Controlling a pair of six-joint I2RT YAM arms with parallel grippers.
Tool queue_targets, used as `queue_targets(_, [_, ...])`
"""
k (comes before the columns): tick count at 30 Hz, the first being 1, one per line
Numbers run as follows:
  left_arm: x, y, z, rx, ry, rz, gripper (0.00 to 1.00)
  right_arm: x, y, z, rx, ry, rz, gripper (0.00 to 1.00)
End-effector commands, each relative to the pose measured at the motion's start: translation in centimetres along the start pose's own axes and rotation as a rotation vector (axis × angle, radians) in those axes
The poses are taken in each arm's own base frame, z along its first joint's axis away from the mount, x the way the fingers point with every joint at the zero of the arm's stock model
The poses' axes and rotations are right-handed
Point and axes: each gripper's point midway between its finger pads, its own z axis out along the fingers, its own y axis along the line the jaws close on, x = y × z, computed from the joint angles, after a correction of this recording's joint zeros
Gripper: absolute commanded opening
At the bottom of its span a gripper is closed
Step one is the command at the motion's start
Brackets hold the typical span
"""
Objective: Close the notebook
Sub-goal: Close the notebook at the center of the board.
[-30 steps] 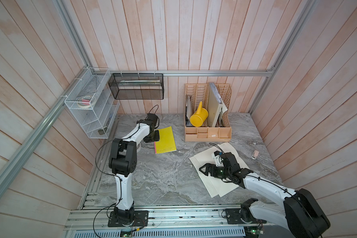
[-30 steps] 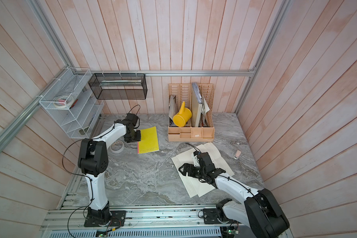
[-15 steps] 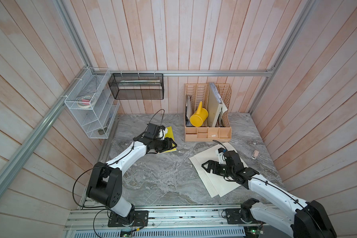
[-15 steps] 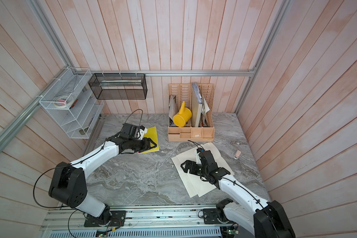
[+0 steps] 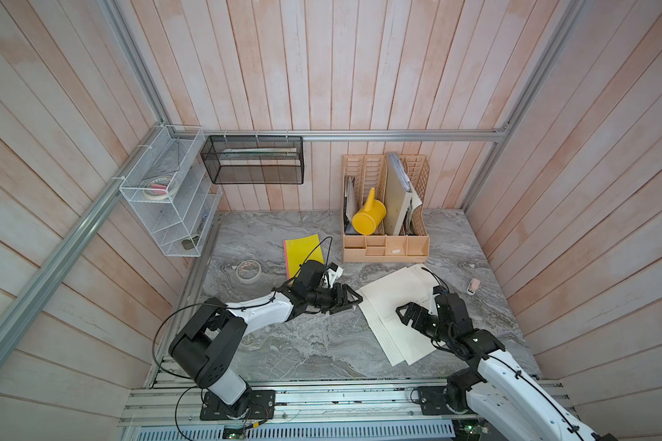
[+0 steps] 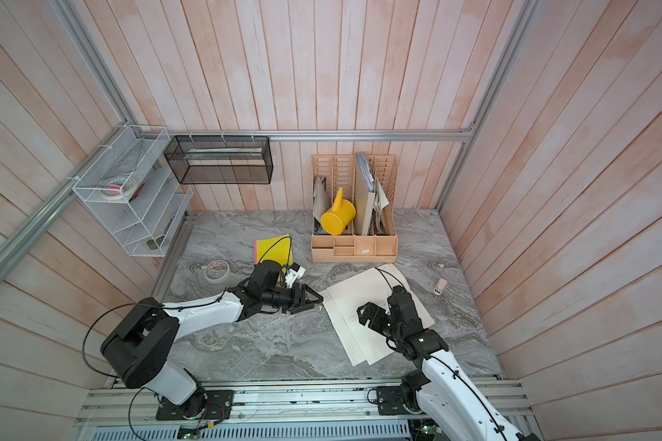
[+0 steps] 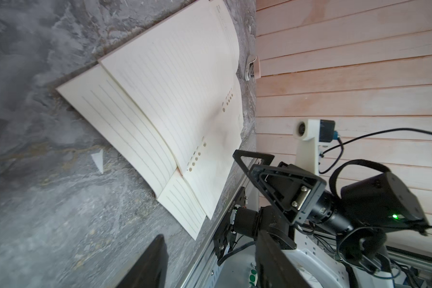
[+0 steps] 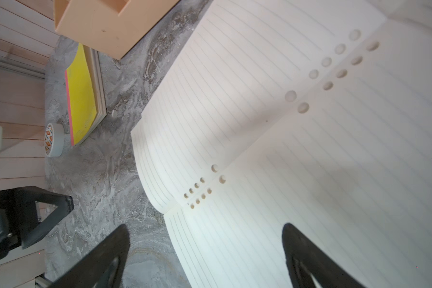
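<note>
one big change: within the last second the left arm has swung away from the yellow pad (image 5: 301,250) at centre left. it now reaches toward lower centre, and the left gripper (image 5: 350,299) is spread and empty. its tips sit just beside the notebook (image 5: 392,294) corner, but contact is unclear. a smaller change: the right gripper (image 5: 404,315) has edged slightly right and hovers over the pages, fingers apart, holding nothing.

the notebook lies open and flat, right of centre in both top views, lined pages up, so closing has not begun. i judge the left arm is lining up to lift the picture-left leaf and fold it over.

pale plank walls (image 5: 322,76) box the scene, and the grey marble tabletop (image 5: 302,343) fills the lower middle. a tan desk organiser (image 5: 385,244) stands above the notebook, a tape roll (image 5: 248,270) lies left of the pad, and a small pink-and-white object (image 5: 473,285) sits near the right wall.
</note>
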Motion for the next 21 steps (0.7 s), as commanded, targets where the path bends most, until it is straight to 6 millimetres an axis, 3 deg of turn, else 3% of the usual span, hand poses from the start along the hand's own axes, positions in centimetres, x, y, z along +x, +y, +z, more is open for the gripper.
queue_targets(1, [-1.2,-1.2,1.2,0.058,-0.012,-0.019,0.59,1.0,-2.1,0.3,0.069,0.019,0.057,0.97])
queue_targets(10, [-3.4,-1.4,3.1,0.063,-0.025,-0.045,0.57,0.8,-2.1,1.2,0.037,0.006,0.061,0.96])
queue_targets(21, [-3.8,-0.2,4.4,0.032,-0.039,-0.091,0.55,2.2,-3.3,2.2,0.072,0.075,0.053,0.97])
